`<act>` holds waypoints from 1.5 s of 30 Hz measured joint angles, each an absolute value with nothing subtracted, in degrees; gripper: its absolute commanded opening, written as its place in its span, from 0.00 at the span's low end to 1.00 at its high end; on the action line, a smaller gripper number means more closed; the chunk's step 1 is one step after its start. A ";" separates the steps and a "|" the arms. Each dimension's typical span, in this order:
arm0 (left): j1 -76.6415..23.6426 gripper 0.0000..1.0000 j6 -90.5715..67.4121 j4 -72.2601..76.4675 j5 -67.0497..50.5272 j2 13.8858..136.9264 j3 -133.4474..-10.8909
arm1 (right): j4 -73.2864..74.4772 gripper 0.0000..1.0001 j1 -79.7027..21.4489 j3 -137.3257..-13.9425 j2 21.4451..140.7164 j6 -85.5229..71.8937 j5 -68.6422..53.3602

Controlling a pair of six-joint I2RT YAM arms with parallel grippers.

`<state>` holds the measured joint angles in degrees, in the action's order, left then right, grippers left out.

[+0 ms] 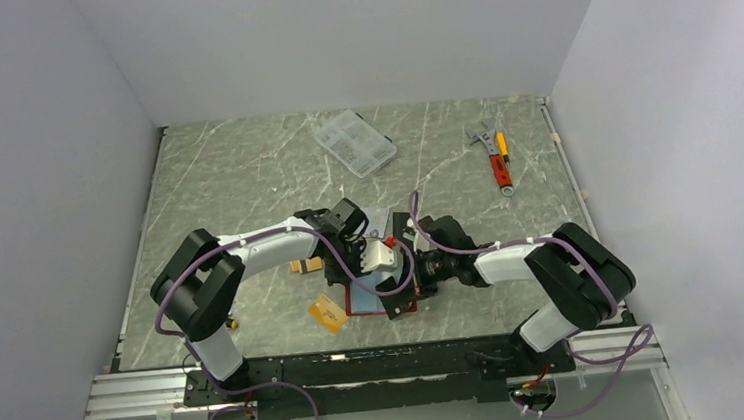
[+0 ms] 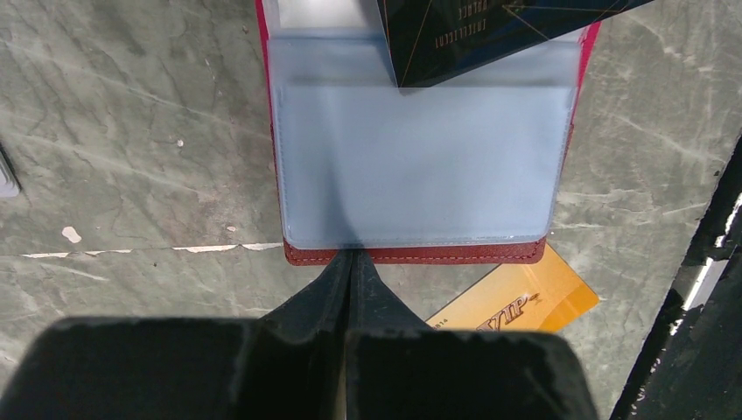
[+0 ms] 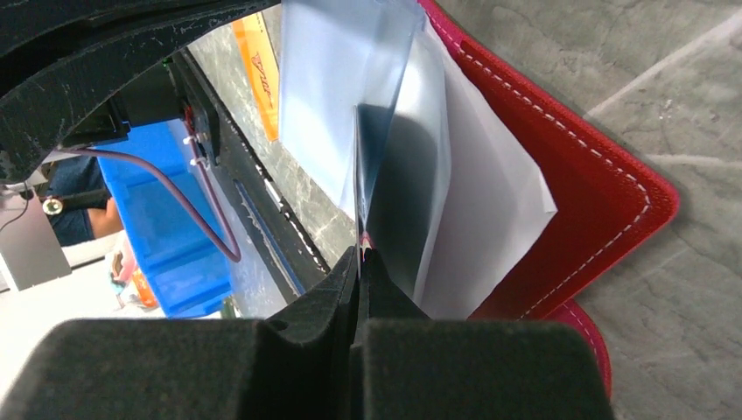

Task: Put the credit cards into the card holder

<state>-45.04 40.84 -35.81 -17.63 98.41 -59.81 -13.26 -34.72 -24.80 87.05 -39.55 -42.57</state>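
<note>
The red card holder (image 2: pixel 437 254) lies open on the marble table, its light blue pockets facing up. My left gripper (image 2: pixel 352 255) is shut on the clear pocket's edge, and its tips rest on the holder's near red rim. My right gripper (image 3: pixel 360 254) is shut on a dark credit card (image 3: pixel 389 201). That card stands edge-on with its far end over a clear pocket, next to the red cover (image 3: pixel 569 175). The left wrist view shows the dark card (image 2: pixel 490 35) above the pocket, not yet in it. An orange-gold card (image 2: pixel 516 302) lies beside the holder's near corner. From above, both grippers meet over the holder (image 1: pixel 371 305).
A clear plastic compartment box (image 1: pixel 353 141) sits at the back centre. A red-handled tool (image 1: pixel 495 160) and a yellow-handled tool lie at the back right. The orange-gold card (image 1: pixel 327 314) lies left of the holder. The black frame rail (image 2: pixel 700 289) runs along the table's near edge.
</note>
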 measured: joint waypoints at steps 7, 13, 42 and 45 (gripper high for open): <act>-45.71 0.03 40.88 -35.73 -16.69 98.41 -59.75 | -15.53 0.00 -34.50 -24.62 88.16 -40.32 -43.57; -46.57 0.03 40.95 -35.62 -15.53 98.41 -59.70 | -17.10 0.00 -33.10 -24.58 89.21 -41.15 -44.25; -47.99 0.00 43.09 -35.33 -13.69 98.28 -59.22 | -27.59 0.00 -32.75 -25.04 96.12 -47.22 -44.80; -48.10 0.00 43.83 -35.14 -13.63 98.08 -58.96 | -28.88 0.00 -32.77 -25.04 96.77 -48.21 -44.69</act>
